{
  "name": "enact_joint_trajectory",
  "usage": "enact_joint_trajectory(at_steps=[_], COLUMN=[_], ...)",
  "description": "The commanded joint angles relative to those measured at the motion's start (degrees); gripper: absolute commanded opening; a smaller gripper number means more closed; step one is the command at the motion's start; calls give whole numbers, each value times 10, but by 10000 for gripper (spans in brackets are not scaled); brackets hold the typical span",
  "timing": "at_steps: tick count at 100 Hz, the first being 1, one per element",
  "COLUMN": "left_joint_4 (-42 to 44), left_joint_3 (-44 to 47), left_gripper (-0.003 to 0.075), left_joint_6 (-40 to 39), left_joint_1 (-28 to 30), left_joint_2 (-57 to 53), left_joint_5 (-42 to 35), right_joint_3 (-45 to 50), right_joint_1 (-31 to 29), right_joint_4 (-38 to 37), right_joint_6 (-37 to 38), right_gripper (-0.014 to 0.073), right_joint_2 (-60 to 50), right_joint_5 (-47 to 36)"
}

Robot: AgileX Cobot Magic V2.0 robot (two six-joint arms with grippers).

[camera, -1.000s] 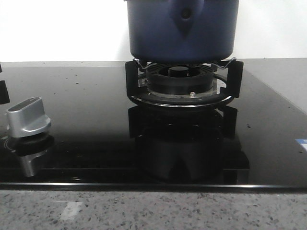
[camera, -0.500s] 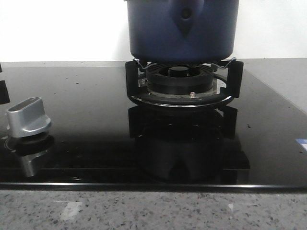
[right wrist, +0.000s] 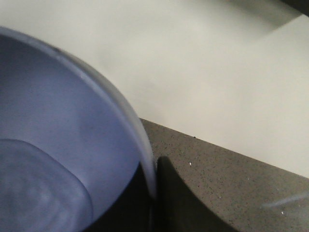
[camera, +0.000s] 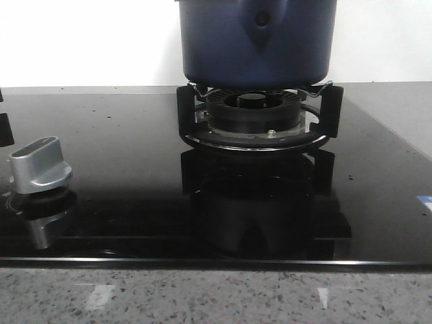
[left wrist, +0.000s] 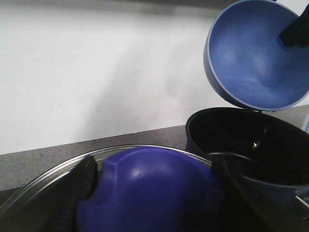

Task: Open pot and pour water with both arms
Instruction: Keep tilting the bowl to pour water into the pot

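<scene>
The dark-blue pot (camera: 256, 47) stands on the burner, its shield-shaped handle mount (camera: 262, 23) facing me. In the left wrist view the pot (left wrist: 194, 133) is uncovered, its inside black. My left gripper (left wrist: 152, 193) is shut on the blue knob (left wrist: 145, 183) of the glass lid (left wrist: 58, 166), held beside the pot. A lighter-blue bowl (left wrist: 256, 53) hangs tilted above the pot's mouth, its opening towards the lid. My right gripper (right wrist: 155, 169) pinches the bowl's rim (right wrist: 145, 145); a black part of it shows in the left wrist view (left wrist: 295, 31). Neither gripper shows in the front view.
The pot sits on a black burner grate (camera: 256, 128) on a glossy black hob (camera: 121, 155). A silver control knob (camera: 39, 165) stands at the front left. A speckled stone counter (camera: 202, 297) runs along the front; a white wall is behind.
</scene>
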Motion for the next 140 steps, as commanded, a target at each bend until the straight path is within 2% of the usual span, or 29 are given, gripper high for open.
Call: enact_joint_trajectory(at_steps=[1, 96, 140], left_joint_4=[-7, -6, -6], left_joint_3=[-20, -20, -20], left_gripper=[314, 314, 314], left_joint_6=[0, 0, 0], left_joint_1=[1, 1, 1], left_joint_2=[-12, -12, -12], left_joint_5=[-71, -71, -71], right_joint_3=[-16, -16, -16], right_joint_1=[4, 5, 33], right_joint_4=[-55, -124, -185], right_joint_6=[14, 18, 18], right_gripper=[-62, -62, -62], right_joint_2=[-27, -25, -25], right_joint_5=[-39, -47, -52])
